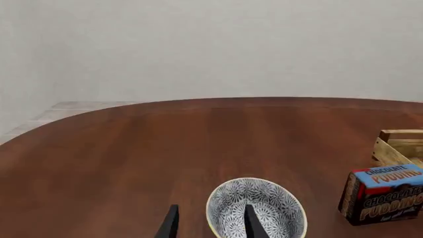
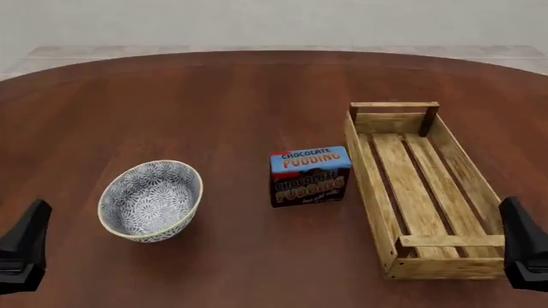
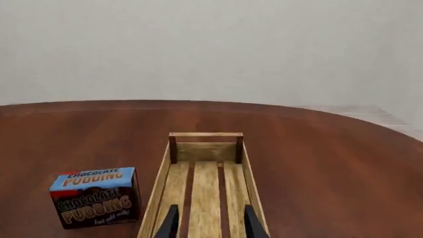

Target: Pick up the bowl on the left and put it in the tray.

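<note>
Bowl sits untouched on counter; my left hand, fingers wide, should straddle its left rim before closing

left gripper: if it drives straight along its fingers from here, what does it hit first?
Most likely the bowl. In the left wrist view the left gripper is open, with one fingertip over the bowl's inside and the other outside the left rim. Depth is unclear, so it may pass just above.
</note>
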### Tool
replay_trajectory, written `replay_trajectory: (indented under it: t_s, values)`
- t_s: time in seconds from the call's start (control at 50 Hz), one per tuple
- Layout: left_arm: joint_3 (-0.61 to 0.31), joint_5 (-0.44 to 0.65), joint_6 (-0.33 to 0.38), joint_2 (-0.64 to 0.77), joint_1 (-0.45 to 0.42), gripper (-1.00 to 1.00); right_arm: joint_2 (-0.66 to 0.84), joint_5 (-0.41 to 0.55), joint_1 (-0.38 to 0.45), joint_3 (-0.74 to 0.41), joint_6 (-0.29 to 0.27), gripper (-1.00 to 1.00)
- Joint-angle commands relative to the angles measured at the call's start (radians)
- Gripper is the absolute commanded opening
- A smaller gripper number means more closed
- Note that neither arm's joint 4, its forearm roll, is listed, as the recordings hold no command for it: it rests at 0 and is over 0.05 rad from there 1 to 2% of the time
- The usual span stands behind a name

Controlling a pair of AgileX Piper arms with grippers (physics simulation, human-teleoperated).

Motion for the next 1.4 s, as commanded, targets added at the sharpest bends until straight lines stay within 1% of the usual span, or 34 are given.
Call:
replay_trajectory:
  t_s: [0.02,0.22,0.32,0.42,0.48,0.5,0.54,0.58,0.6,0.64,0.66,0.7,0.76,0.78,0.84,0.9,0.92,0.94,1.04,1.12,1.24,1.32,1.36,1.4]
  values:
    - [0.000,0.000,0.000,0.000,0.000,1.00,-0.007,0.030,0.013,-0.010,0.009,1.00]
    - [0.000,0.000,0.000,0.000,0.000,1.00,-0.002,0.024,0.016,0.001,0.005,1.00]
    - [0.000,0.000,0.000,0.000,0.000,1.00,0.000,0.021,0.018,0.000,0.017,1.00]
    - [0.000,0.000,0.000,0.000,0.000,1.00,0.109,-0.060,0.023,0.000,0.031,1.00]
    - [0.000,0.000,0.000,0.000,0.000,1.00,0.142,-0.081,0.040,-0.010,0.035,1.00]
    - [0.000,0.000,0.000,0.000,0.000,1.00,0.156,-0.077,0.060,-0.024,0.032,1.00]
    - [0.000,0.000,0.000,0.000,0.000,1.00,0.154,-0.051,0.073,-0.060,0.017,1.00]
    - [0.000,0.000,0.000,0.000,0.000,1.00,0.182,-0.052,0.097,-0.088,-0.010,1.00]
    - [0.000,0.000,0.000,0.000,0.000,1.00,0.182,-0.042,0.089,-0.111,-0.021,1.00]
    - [0.000,0.000,0.000,0.000,0.000,1.00,0.191,-0.029,0.098,-0.143,-0.042,1.00]
    - [0.000,0.000,0.000,0.000,0.000,1.00,0.188,-0.018,0.105,-0.155,-0.041,1.00]
    - [0.000,0.000,0.000,0.000,0.000,1.00,0.200,-0.011,0.115,-0.182,-0.069,1.00]
    - [0.000,0.000,0.000,0.000,0.000,1.00,0.219,-0.002,0.135,-0.211,-0.074,1.00]
    - [0.000,0.000,0.000,0.000,0.000,1.00,0.212,0.022,0.136,-0.245,-0.089,1.00]
    - [0.000,0.000,0.000,0.000,0.000,1.00,0.211,0.045,0.138,-0.279,-0.099,1.00]
    - [0.000,0.000,0.000,0.000,0.000,1.00,0.204,0.092,0.151,-0.345,-0.126,1.00]
    - [0.000,0.000,0.000,0.000,0.000,1.00,0.204,0.093,0.151,-0.345,-0.126,1.00]
    - [0.000,0.000,0.000,0.000,0.000,1.00,0.213,0.109,0.158,-0.375,-0.125,1.00]
    - [0.000,0.000,0.000,0.000,0.000,1.00,0.245,0.128,0.179,-0.432,-0.119,1.00]
    - [0.000,0.000,0.000,0.000,0.000,1.00,0.266,0.143,0.200,-0.476,-0.137,1.00]
    - [0.000,0.000,0.000,0.000,0.000,1.00,0.303,0.161,0.226,-0.538,-0.133,1.00]
    - [0.000,0.000,0.000,0.000,0.000,1.00,0.404,0.163,0.313,-0.590,-0.125,1.00]
    - [0.000,0.000,0.000,0.000,0.000,1.00,0.444,0.163,0.347,-0.612,-0.105,1.00]
    - [0.000,0.000,0.000,0.000,0.000,1.00,0.502,0.161,0.403,-0.635,-0.088,1.00]
